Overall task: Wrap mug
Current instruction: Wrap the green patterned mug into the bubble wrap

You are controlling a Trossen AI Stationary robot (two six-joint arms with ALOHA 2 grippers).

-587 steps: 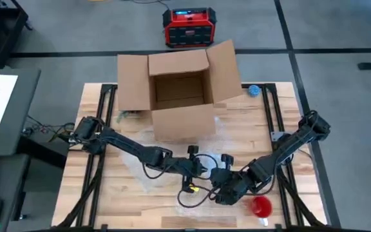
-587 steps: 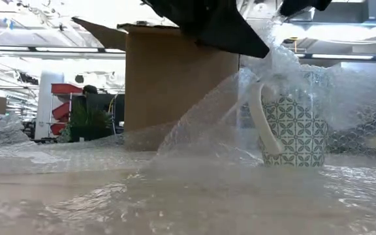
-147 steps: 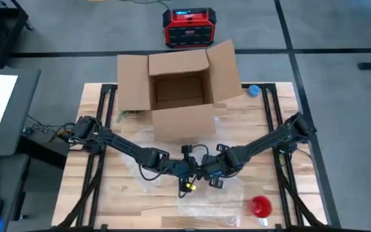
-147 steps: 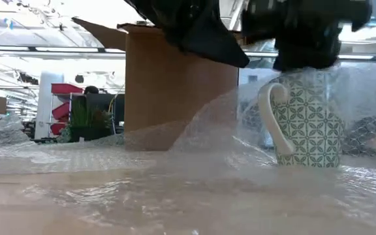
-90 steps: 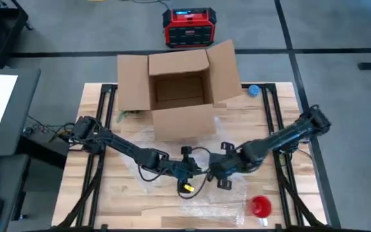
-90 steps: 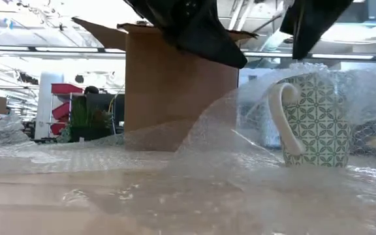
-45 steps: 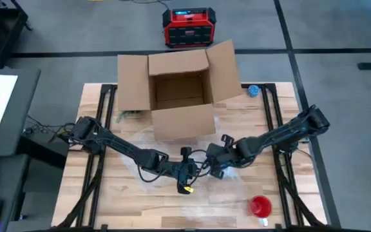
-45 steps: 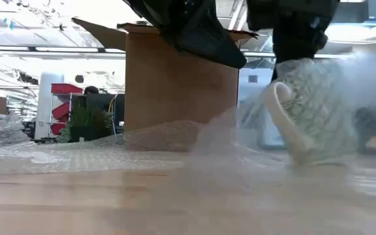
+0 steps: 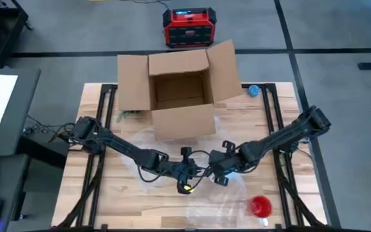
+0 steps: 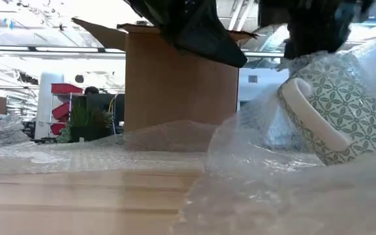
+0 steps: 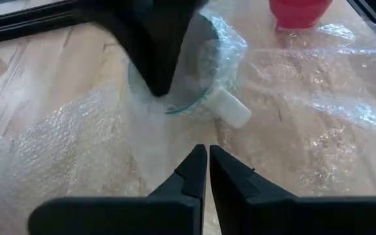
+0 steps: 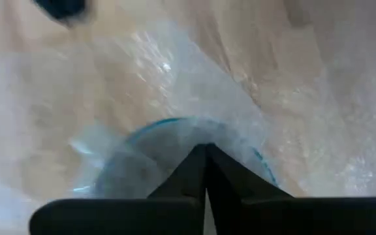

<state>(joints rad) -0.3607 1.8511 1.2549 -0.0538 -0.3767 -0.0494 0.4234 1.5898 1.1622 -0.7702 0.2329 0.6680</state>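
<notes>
right tool [image 12: 205, 151] pinched closed over the tilted, bubble-wrapped mug [image 10: 341, 114]; left tool [image 11: 207, 156] closed.

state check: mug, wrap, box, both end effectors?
mug: tilted, handle toward camera in the low view
bubble wrap: partly bunched round mug
cardboard box: flaps open, upright
left end effector: shut, short of mug
right end effector: shut, above mug rim

Grey floor [image 9: 340, 38] with dark seams surrounds the wooden worktop [image 9: 127, 200]; a red case [image 9: 187, 27] stands behind, a grey desk [image 9: 5, 116] alongside.
</notes>
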